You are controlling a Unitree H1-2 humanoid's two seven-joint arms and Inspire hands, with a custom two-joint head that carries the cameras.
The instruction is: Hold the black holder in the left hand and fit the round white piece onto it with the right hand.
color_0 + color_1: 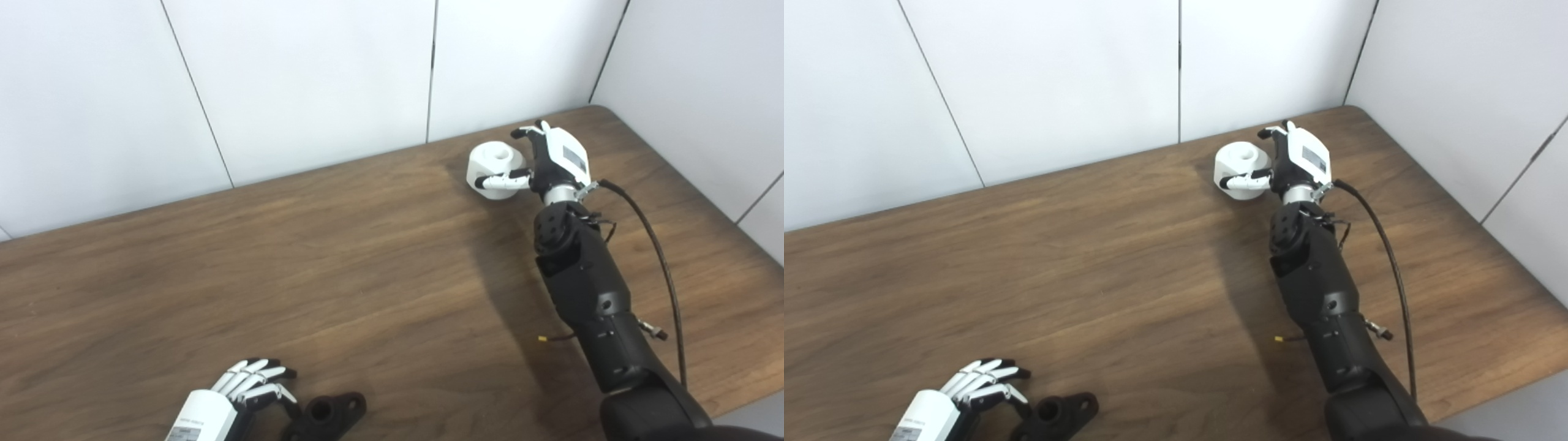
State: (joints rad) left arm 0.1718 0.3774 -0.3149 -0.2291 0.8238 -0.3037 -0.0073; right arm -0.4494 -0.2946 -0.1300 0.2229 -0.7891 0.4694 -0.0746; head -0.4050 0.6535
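Right hand (547, 160): far end of bench (343, 257), fingers open beside white piece (495, 169).
Left hand (245, 392): near edge, released, fingers half curled, just beside holder (327, 415).
Holder: lay flat on bench.

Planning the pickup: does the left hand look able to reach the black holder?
Probably yes. The left hand is partly open right beside the holder on the table, with nothing between them.

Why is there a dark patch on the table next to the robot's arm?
That is the right arm's shadow, falling to its left on the table in both the left eye and right eye views. A fainter shadow lies left of the white piece. Both pictures look sharp, with no glare.
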